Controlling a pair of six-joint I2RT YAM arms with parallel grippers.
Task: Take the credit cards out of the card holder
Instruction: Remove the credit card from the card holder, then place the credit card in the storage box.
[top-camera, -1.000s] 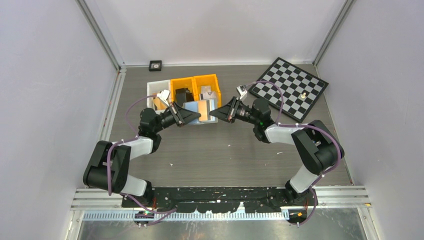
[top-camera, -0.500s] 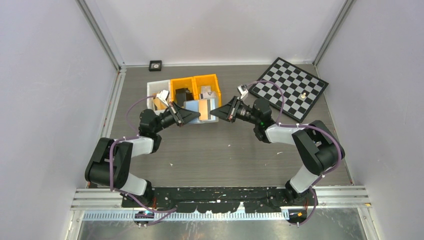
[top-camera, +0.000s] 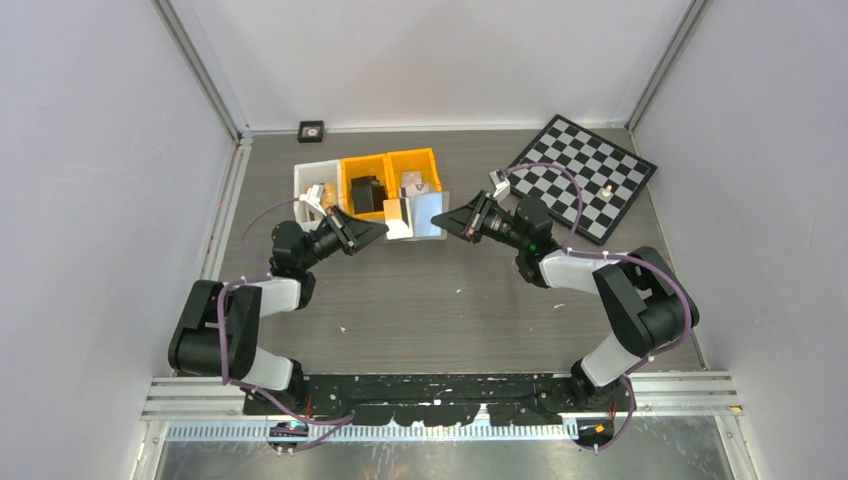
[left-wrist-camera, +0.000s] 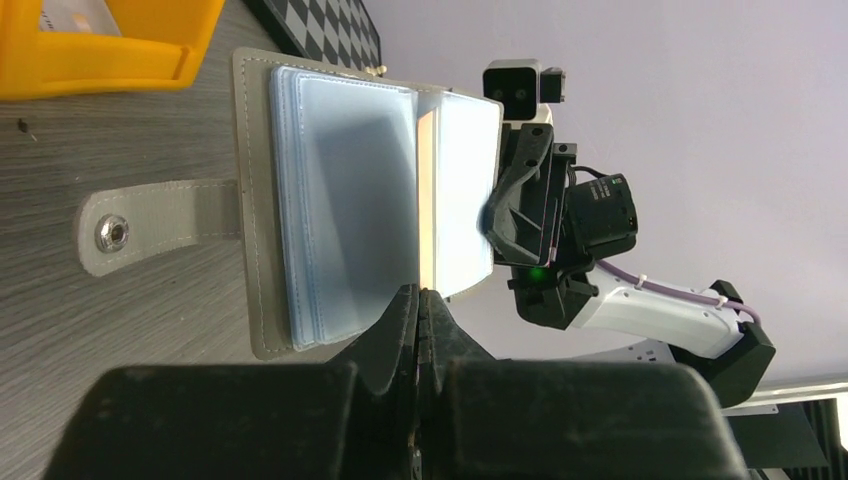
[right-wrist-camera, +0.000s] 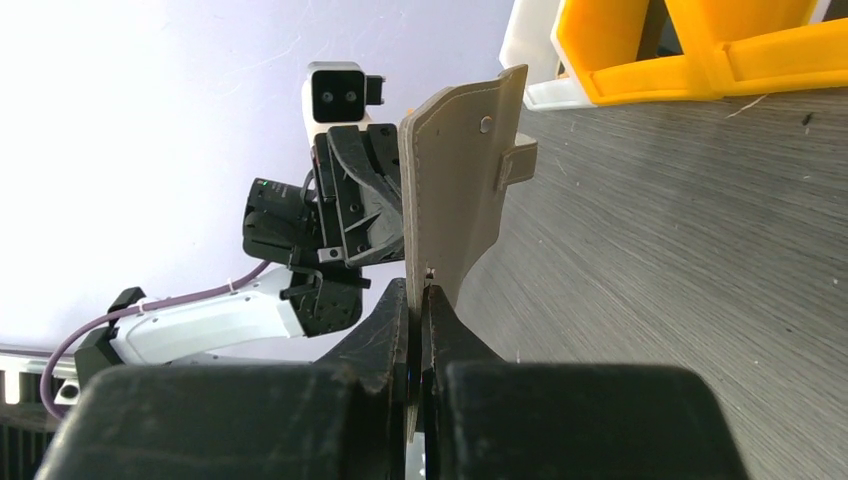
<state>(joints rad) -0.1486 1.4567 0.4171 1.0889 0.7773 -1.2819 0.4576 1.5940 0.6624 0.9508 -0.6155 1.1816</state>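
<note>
The card holder (top-camera: 418, 213) is held open between my two grippers, in front of the bins. In the left wrist view its grey cover (left-wrist-camera: 255, 200) is held above the table with the snap tab (left-wrist-camera: 150, 225) pointing away, and clear pale blue sleeves (left-wrist-camera: 345, 190) fan up from it. My left gripper (left-wrist-camera: 420, 295) is shut on the thin edge of the tan-brown card (left-wrist-camera: 426, 200), which is face up. My right gripper (right-wrist-camera: 418, 295) is shut on the other cover flap (right-wrist-camera: 450, 190) and holds it inside up. From above, the left gripper (top-camera: 383, 228) and right gripper (top-camera: 447, 222) face each other. I cannot pick out the pale blue card.
Two orange bins (top-camera: 390, 180) and a white bin (top-camera: 312, 185) stand just behind the holder. A chessboard (top-camera: 585, 175) with one small piece (top-camera: 606, 188) lies at the back right. A small black object (top-camera: 311, 129) sits by the back wall.
The holder was already held open between my grippers, with the tan card face up. My right gripper has moved right with its flap. My left gripper has drawn back slightly left.
</note>
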